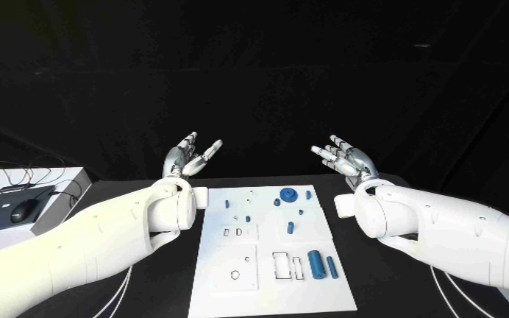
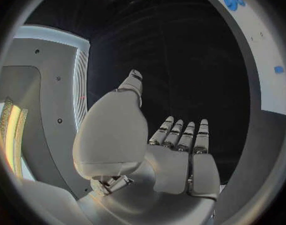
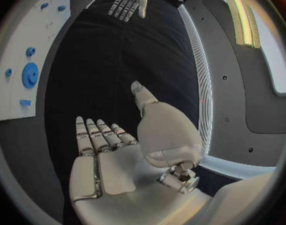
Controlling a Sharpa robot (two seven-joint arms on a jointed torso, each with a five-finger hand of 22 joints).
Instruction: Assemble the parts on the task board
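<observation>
The flat white task board (image 1: pixel 271 259) lies on the black surface (image 1: pixel 382 288), small blue parts (image 1: pixel 315 263) on it. Silver left hand (image 1: pixel 189 157) and right hand (image 1: pixel 348 159) hover beyond it, fingers spread, holding nothing.

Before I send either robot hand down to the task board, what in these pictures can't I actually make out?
- Task board, head view: its left edge near the far end is covered by the left arm.
- Small blue parts and the board's outlined slots: too small to tell shapes or whether parts are seated.
- Wrist views: the board runs off the circle's rim, so just a strip shows.
- Left robot hand and right robot hand: open, raised beyond the board's far end.
</observation>
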